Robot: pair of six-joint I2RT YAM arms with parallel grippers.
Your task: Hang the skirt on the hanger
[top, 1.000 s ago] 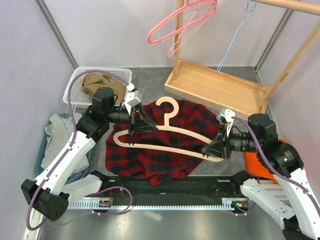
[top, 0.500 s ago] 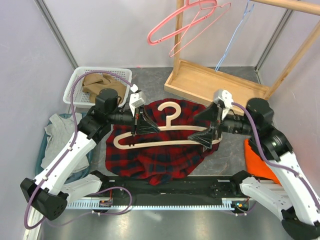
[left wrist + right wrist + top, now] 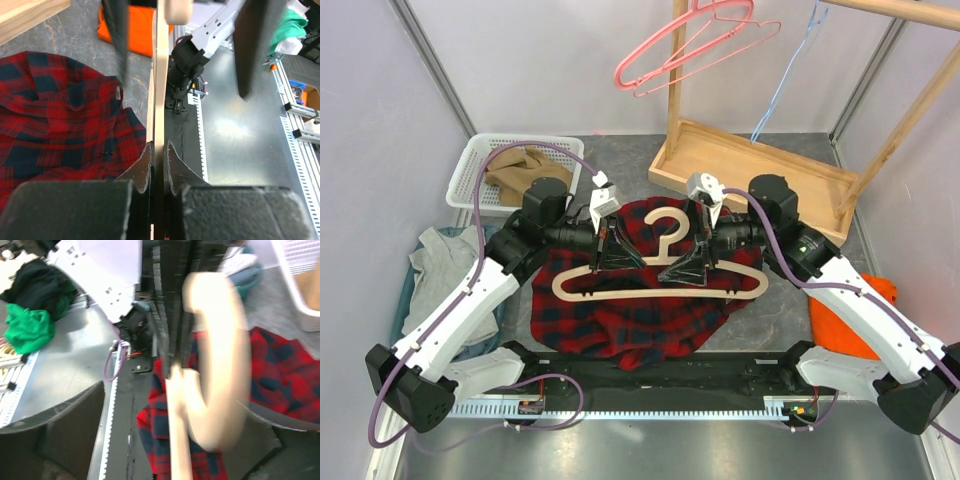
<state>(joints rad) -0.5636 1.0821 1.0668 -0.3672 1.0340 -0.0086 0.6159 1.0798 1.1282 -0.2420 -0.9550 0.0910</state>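
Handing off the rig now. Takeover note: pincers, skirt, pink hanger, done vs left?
Left pincer: shut on the thick pale wooden hanger, on its left shoulder.
Right pincer: open, fingers astride that hanger near its hook.
The wooden hanger is over the red-black plaid skirt.
Tan-brown cloth: bunched in the white plastic basket, far left.
Thin pink hanger: hanging at the wooden rack at the back.
Done: wooden hanger picked up and held over the skirt.
Left: put the skirt on the wooden hanger.
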